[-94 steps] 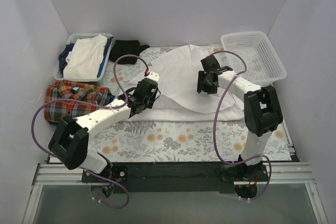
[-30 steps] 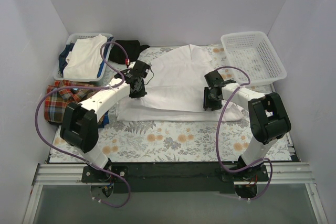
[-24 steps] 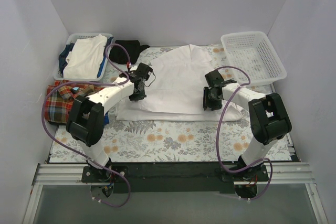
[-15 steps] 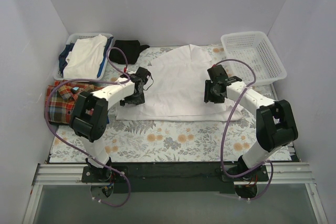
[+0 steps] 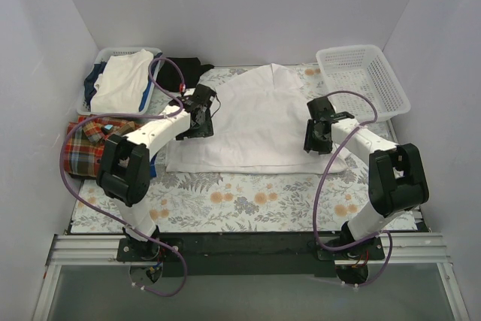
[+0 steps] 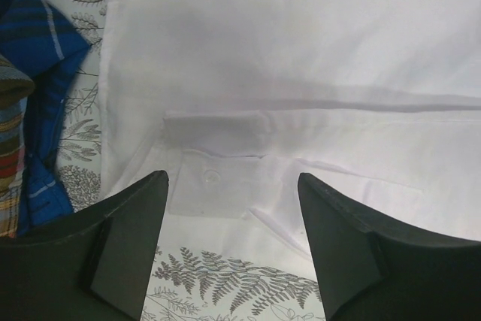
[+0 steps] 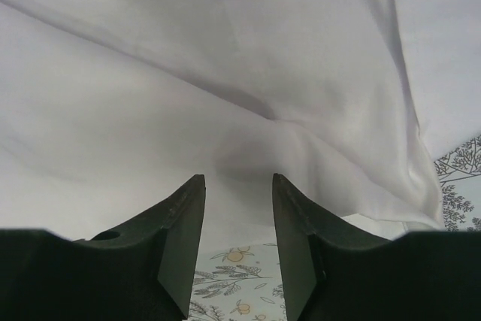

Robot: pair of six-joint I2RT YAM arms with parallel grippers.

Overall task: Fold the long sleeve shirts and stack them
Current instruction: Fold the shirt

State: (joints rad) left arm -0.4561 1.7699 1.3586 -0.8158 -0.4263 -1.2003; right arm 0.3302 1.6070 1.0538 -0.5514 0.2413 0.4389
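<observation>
1. Risks pinching only the top layer at the near hem of the white collared shirt [image 5: 252,157], spread on the tabletop [image 5: 240,202] — would pull the fold open.
2. With right jaws narrowly parted, empty, over the right side, may bite shallow — thin fabric apt to slip.
3. With left jaws wide, empty, above the buttoned cuff [image 6: 214,180], could snag the plaid shirt [image 5: 83,144] just beside.
</observation>
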